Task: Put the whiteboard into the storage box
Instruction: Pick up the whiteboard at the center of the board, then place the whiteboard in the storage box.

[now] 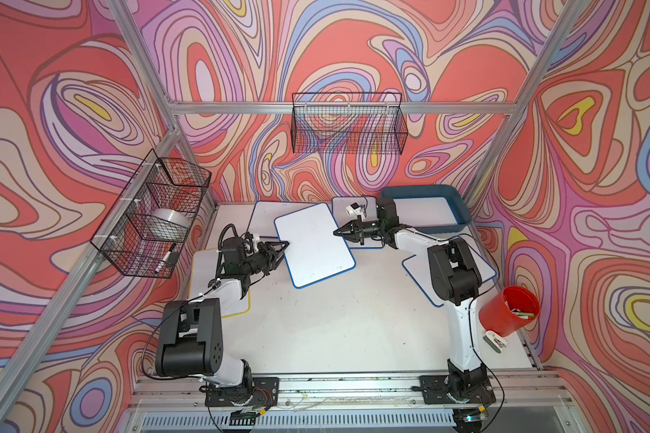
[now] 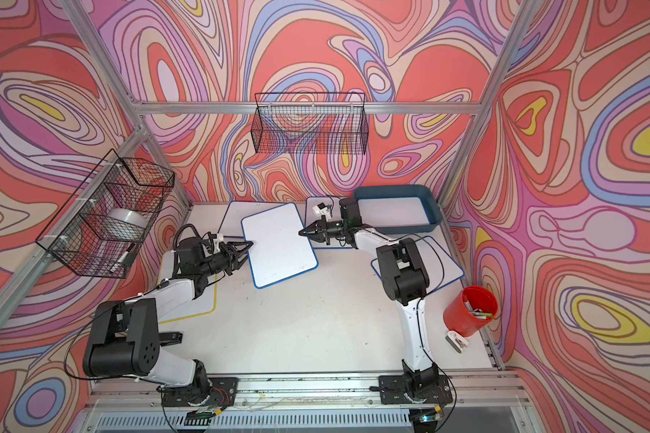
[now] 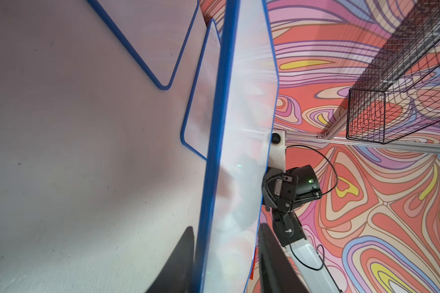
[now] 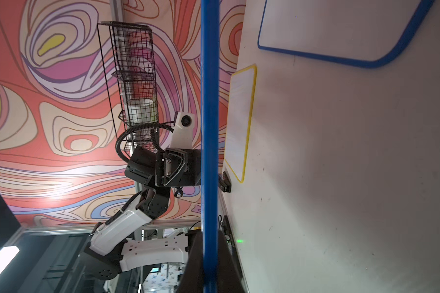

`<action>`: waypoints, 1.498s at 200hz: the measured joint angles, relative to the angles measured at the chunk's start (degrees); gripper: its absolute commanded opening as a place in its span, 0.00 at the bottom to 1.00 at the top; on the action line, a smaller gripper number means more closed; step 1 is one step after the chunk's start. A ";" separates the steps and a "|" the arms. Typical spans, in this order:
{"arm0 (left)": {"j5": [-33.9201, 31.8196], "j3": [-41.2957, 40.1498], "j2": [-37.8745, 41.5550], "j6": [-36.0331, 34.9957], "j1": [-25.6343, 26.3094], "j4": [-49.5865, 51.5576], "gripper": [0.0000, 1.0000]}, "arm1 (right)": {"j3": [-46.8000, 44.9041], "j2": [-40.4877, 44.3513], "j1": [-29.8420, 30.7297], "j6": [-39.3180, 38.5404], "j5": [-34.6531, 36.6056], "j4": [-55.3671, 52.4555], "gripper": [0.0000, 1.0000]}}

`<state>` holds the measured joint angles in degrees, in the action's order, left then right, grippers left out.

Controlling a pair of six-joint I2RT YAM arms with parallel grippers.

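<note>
A blue-framed whiteboard (image 1: 314,249) (image 2: 278,245) hangs tilted above the table's middle, between my two arms. My right gripper (image 1: 336,232) (image 2: 301,232) (image 4: 210,233) is shut on its right edge, both fingers pressed against the blue frame (image 4: 209,126). My left gripper (image 1: 284,247) (image 2: 248,247) (image 3: 226,228) stands open around the opposite edge, one finger on each side of the board (image 3: 239,152). The storage box (image 1: 462,210) (image 2: 434,210), a dark teal tray, sits at the back right corner behind the right arm; its floor shows white.
More whiteboards lie flat: one at the back (image 1: 263,221), one behind the right gripper (image 1: 344,210), one under the right arm (image 1: 417,270), a yellow-framed one (image 1: 203,270) under the left arm. A red cup (image 1: 509,311) stands right. Wire baskets (image 1: 348,123) (image 1: 154,213) hang on the walls.
</note>
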<state>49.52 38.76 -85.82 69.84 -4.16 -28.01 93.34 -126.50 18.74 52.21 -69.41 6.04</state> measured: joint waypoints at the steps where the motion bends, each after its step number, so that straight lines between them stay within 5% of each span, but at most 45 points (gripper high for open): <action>1: 0.02 0.00 0.00 -0.04 -0.02 -0.02 0.40 | 0.02 0.13 0.00 -0.31 0.07 -0.33 0.00; 62: 0.07 -0.66 2.84 -3.65 -1.73 3.26 0.44 | -1.36 1.95 -3.76 -7.61 5.22 -10.14 0.00; 184: -1.75 -1.51 7.21 -10.71 -1.79 12.39 0.45 | -14.21 5.75 -23.65 24.50 14.73 30.21 0.00; 299: -2.27 -4.00 11.91 -13.20 -1.79 15.43 0.45 | -25.16 9.92 -27.34 27.69 39.69 34.91 0.00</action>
<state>47.24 34.76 -73.91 56.64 -5.96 -12.58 68.18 -116.57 -8.60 79.90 -29.71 40.95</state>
